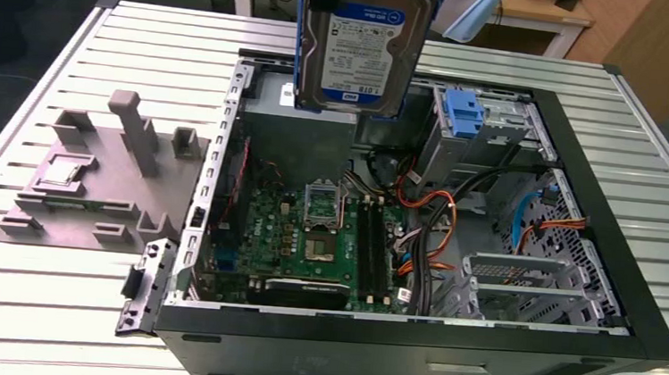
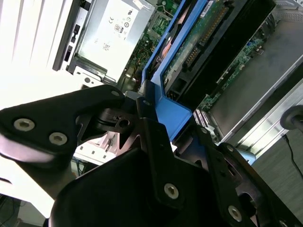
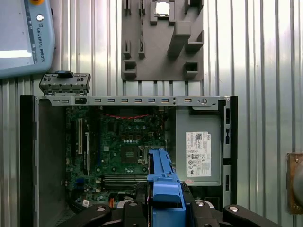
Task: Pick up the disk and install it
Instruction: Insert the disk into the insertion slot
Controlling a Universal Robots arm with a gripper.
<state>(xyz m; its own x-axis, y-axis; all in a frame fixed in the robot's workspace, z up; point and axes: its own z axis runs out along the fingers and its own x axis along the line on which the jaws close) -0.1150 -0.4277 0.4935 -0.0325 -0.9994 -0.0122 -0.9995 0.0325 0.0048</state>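
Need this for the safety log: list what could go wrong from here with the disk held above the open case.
1. The pincer seems to grip the disk by its blue rails alone, so it could slip or tilt.
2. The disk hangs above the motherboard, and a drop would likely strike it.
3. Loose cables lie beside the drive cage and may snag the disk.

The disk [image 1: 362, 42] has a dull silver-grey metal shell, a smooth white-and-blue paper label [image 1: 364, 60] and blue plastic rails [image 3: 165, 182]. The table [image 1: 50, 308] is ribbed bare metal with a bright sheen. The fixture block [image 1: 96, 178] looks like matt grey plastic. The gripper [image 2: 149, 106] is matt black with shiny metal screws.
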